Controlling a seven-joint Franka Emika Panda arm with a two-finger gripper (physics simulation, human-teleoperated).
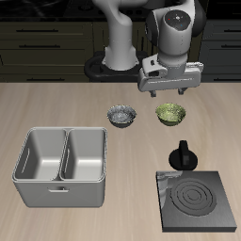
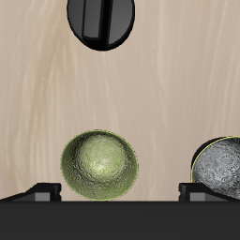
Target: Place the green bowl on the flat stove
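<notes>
While I read from the table's front edge backward: flat stove (image 1: 199, 200), its black knob just behind it, then green bowl (image 1: 170, 114) beside grey bowl (image 1: 120, 115); gripper (image 1: 170, 91) above, fingers apart, empty.

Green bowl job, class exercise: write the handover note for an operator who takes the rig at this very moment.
End effector: open, empty, above the green bowl, not touching it.
Green bowl: upright on the table at the back, beside the grey bowl.
Flat stove: near the table's front edge, bare, with its small black knob just behind it.
Done: approach only.
Left: descend, grasp the green bowl, carry it forward past the knob, set it on the stove.
</notes>
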